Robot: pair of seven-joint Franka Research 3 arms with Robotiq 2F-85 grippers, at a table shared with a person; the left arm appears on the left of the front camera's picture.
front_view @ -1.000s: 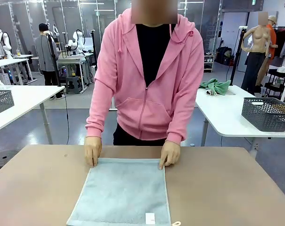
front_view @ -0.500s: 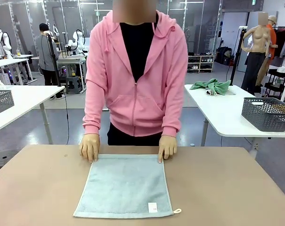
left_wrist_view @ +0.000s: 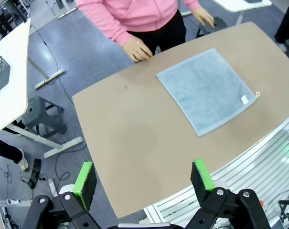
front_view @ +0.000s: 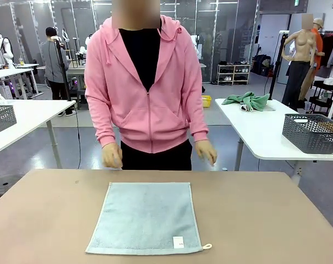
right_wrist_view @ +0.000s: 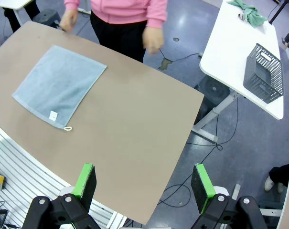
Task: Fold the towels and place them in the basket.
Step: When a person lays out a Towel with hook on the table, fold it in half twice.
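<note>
Towel [front_view: 146, 217] flat on table [front_view: 265, 220] | basket [front_view: 312, 132] on side table [front_view: 260, 132] | left gripper [left_wrist_view: 143, 179], right gripper [right_wrist_view: 143, 180] wide

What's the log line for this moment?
towel: flat, unfolded, on table | left gripper: open, above table | right gripper: open, above table | person's hands: off towel

Light blue terry towel [front_view: 147, 217], spread flat and unfolded on the brown table [front_view: 45, 220] in front of me, white label tag [front_view: 178, 242] and small loop [front_view: 207, 247] at its near right corner, dark grey wire-mesh basket [front_view: 312, 132] upright on the white table [front_view: 260, 132] off to my right, well apart from the towel
</note>
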